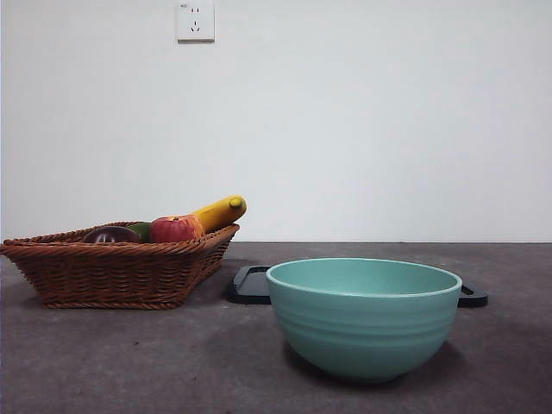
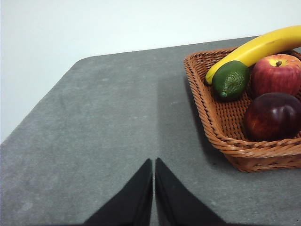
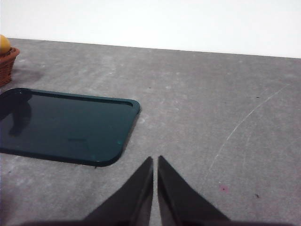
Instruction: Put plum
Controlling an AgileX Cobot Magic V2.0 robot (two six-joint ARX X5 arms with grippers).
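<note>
Front view: plum [image 1: 110, 235] lies in the basket [image 1: 121, 274] at left, beside apple [image 1: 175, 229], green fruit [image 2: 231, 79] and banana [image 1: 219, 212]. Left end effector [image 2: 154, 188] and right end effector [image 3: 155, 186] closed, empty, above the worktop [image 1: 129, 362].

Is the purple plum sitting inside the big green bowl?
No, the plum lies in the wicker basket beside the apple, not in the bowl.

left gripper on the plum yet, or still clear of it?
Apart. The left wrist view shows the left gripper, jaws shut, over bare table, with a wide stretch of grey surface between it and the plum in the basket.
</note>
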